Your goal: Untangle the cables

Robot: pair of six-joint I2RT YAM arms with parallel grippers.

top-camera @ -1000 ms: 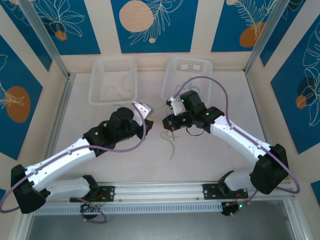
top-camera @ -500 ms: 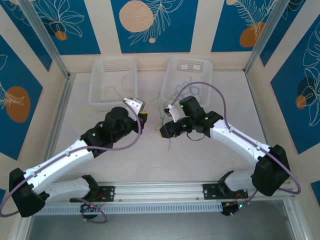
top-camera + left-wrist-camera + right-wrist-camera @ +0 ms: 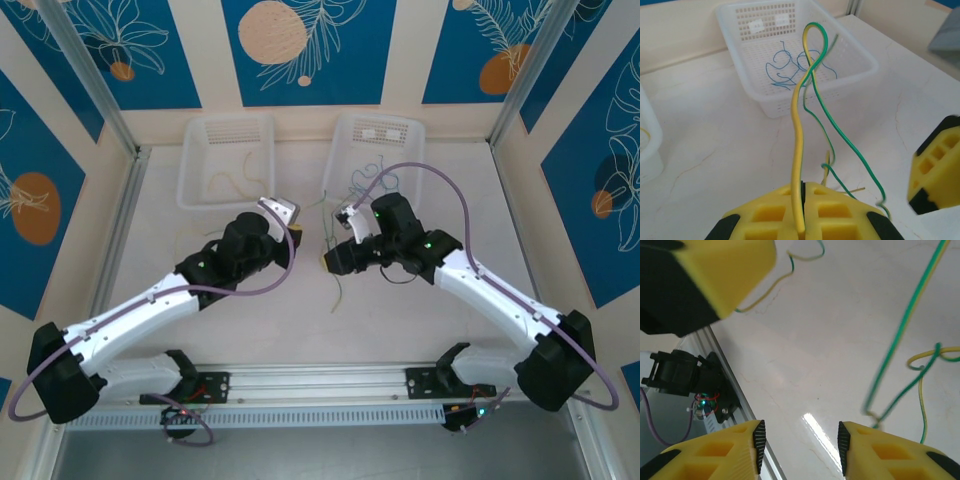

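The left hand (image 3: pixel 802 195) is clamped, the right hand (image 3: pixel 800 435) parted.

Robotics lab test cell: pale tabletop (image 3: pixel 420 330) enclosed by aluminium-profile posts (image 3: pixel 92 85) and wall panels (image 3: pixel 300 60) printed with blue leaf-and-orange-disc motifs, with a left arm (image 3: pixel 130 315) and a right arm (image 3: pixel 500 295) bolted to a slotted aluminium rail (image 3: pixel 320 380) at the near edge, and a white perforated basket (image 3: pixel 228 119) and a second basket (image 3: pixel 378 118) at the far side.

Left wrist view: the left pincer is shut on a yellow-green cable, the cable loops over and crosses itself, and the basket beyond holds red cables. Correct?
Not quite: the left wrist view shows blue cables in the basket, not red. The rest stands: the left pincer is shut on the yellow-green cable, which loops over and crosses itself.
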